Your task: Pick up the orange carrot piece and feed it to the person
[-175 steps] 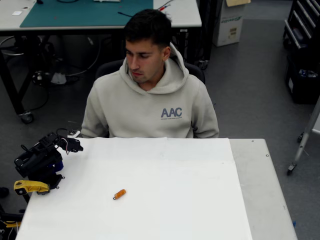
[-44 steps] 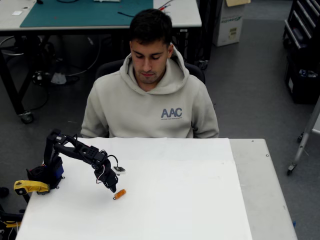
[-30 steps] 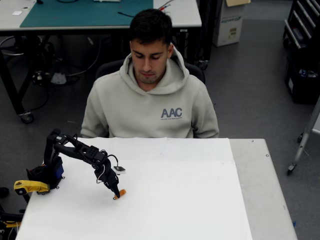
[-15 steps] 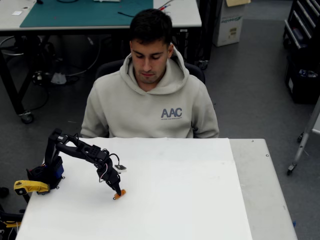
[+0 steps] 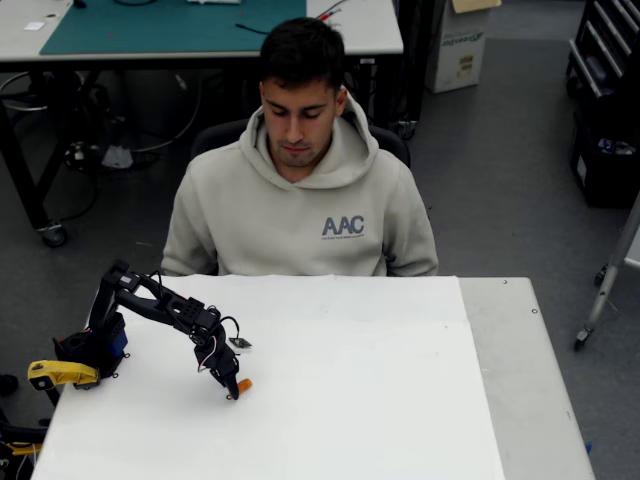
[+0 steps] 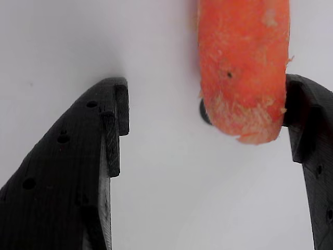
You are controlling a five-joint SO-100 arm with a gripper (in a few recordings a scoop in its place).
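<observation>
The orange carrot piece (image 5: 243, 385) lies on the white table sheet at left of centre. In the wrist view the carrot piece (image 6: 242, 67) runs lengthwise between my two black fingers, its rough cut end touching the right finger (image 6: 307, 146) while a wide gap separates it from the left finger (image 6: 99, 146). My gripper (image 5: 233, 388) points down at the sheet with its tips at the carrot's left end, and the gripper (image 6: 205, 120) stands open around it. The person (image 5: 300, 190) in a beige hoodie sits behind the table's far edge, looking down.
My arm's base (image 5: 90, 345) and a yellow clamp (image 5: 60, 374) stand at the table's left edge. The white sheet (image 5: 380, 400) stretches bare to the right. A desk with a green mat (image 5: 160, 25) stands behind the person.
My arm unfolded from the left edge and reached down to the carrot. Over the last second the gripper settled lower around the piece; the carrot has barely shifted.
</observation>
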